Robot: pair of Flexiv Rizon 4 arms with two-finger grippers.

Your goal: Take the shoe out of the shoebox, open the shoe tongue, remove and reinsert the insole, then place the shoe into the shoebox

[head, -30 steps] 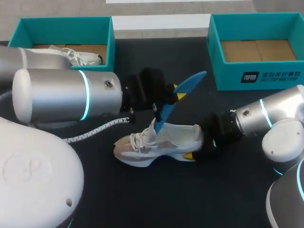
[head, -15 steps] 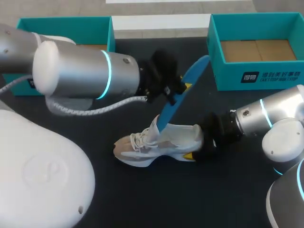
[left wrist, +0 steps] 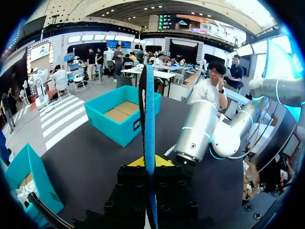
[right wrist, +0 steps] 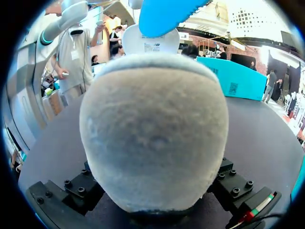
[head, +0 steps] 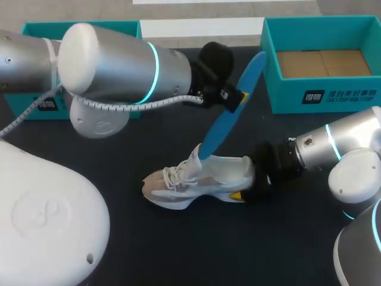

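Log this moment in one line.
left gripper: shut on insole; insole: tip above shoe opening; right gripper: shut on shoe heel; shoe: on table

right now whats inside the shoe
The lower end of the blue insole is out of the shoe, above its opening; the left gripper holds it. The upper hides everything deeper.

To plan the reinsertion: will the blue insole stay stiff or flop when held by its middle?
Probably fairly stiff: the insole, held in the left jaws near mid-length, runs almost straight up above the shoe. Edge-on it looks thin, so likely light and bendable.
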